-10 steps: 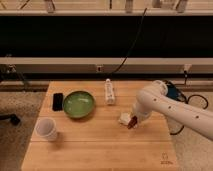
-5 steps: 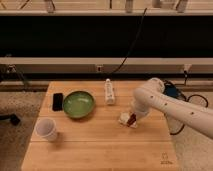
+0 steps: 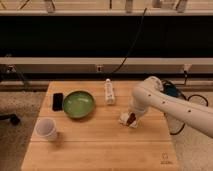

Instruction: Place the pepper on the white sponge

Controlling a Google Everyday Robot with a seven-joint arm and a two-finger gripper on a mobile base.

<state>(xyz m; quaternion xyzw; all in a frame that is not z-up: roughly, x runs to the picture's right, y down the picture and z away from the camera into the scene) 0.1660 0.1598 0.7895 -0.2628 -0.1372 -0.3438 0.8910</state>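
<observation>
Worktop (image 3: 100, 150) of pale wood, with a white robot arm (image 3: 170, 102) reaching in from the right. On the left sit a green bowl (image 3: 78, 104), a long white power strip (image 3: 109, 92), a white cup (image 3: 46, 128) and a black phone (image 3: 58, 101). The gripper (image 3: 133, 116) hangs low over the white sponge (image 3: 123, 119), where the dark-red pepper (image 3: 131, 120) shows right beneath it. Whether the gripper is open or clamped cannot be told.

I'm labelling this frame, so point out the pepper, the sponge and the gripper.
pepper (image 3: 132, 119): camera view, its dark-red middle.
sponge (image 3: 123, 119): camera view, its bare left part.
gripper (image 3: 134, 113): camera view, its tip, just over the pepper and sponge.
</observation>
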